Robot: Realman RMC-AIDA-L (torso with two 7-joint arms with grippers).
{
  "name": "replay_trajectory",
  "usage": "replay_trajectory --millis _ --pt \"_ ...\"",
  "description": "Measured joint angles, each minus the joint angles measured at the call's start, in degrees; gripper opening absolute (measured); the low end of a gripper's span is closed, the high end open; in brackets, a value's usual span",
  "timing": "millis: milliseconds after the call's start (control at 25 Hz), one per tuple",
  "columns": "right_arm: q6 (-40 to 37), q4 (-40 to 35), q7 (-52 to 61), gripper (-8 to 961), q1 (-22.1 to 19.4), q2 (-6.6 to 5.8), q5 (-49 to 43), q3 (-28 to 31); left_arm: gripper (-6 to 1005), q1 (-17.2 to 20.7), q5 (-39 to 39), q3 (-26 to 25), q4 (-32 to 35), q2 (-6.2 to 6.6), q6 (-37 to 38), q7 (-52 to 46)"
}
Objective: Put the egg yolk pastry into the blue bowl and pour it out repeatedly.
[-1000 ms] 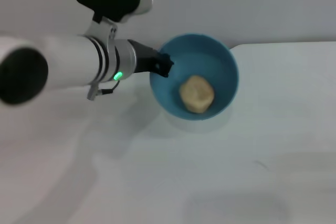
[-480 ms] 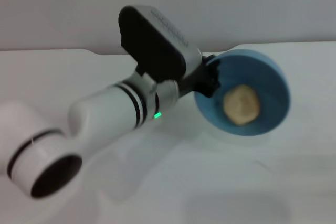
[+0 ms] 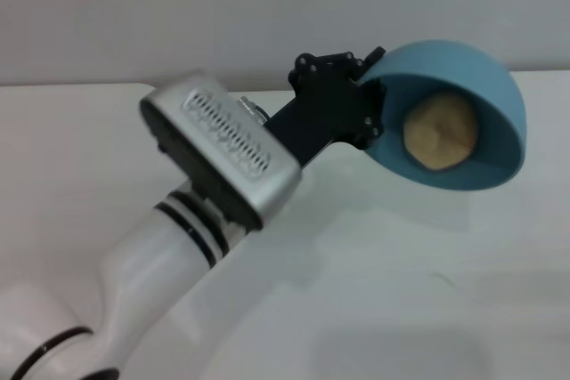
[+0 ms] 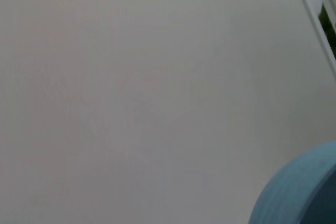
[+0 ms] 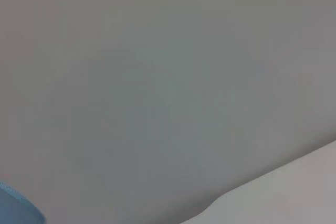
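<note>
In the head view my left gripper (image 3: 372,111) is shut on the rim of the blue bowl (image 3: 481,86). It holds the bowl lifted above the white table and tipped steeply, with the opening facing toward me. The egg yolk pastry (image 3: 440,132), a pale tan bun, lies inside against the bowl's wall. An edge of the bowl also shows in the left wrist view (image 4: 299,192) and in the right wrist view (image 5: 16,208). My right gripper is out of view.
The white table (image 3: 401,291) spreads below the bowl, with its far edge against a pale grey wall. My left arm (image 3: 214,193) crosses the table from the lower left toward the bowl.
My left gripper has carried the bowl up and to the right and tipped it steeply. The pastry has slid from the bowl's bottom onto its wall.
</note>
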Motion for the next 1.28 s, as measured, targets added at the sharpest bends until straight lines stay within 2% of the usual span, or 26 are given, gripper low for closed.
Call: replay_trajectory --millis 160,360,560,720,1080,1200,1280 --pt "-0.03 0.17 0.03 449 -0.45 0.02 0.00 0.59 9 -1.42 -8.91 5.25 4.93 -0.03 12.45 6.68" --pt "-0.04 0.63 0.05 448 -0.49 0.02 0.00 1.88 9 -5.01 -20.31 11.53 8.61 -0.05 22.10 12.67" --pt "-0.09 0.65 -0.15 448 -0.44 0.02 0.02 2.01 8 -6.07 -25.52 13.31 9.94 -0.04 29.27 14.86" --pt "-0.11 0.65 -0.14 448 -0.06 -0.02 0.06 2.04 9 -6.31 -26.16 14.72 10.93 -0.04 34.90 15.51" --pt "0.31 0.61 -0.28 448 1.37 -0.07 0.09 2.03 8 -8.11 -26.66 15.01 13.93 -0.04 35.43 13.38" --pt "0.27 0.62 -0.30 448 1.75 -0.10 0.07 1.67 8 -8.84 -26.78 12.99 14.79 -0.03 33.80 10.99" --pt "0.13 0.61 -0.30 448 2.18 -0.15 -0.18 1.23 8 -9.00 -27.06 10.03 13.63 0.06 29.13 10.40"
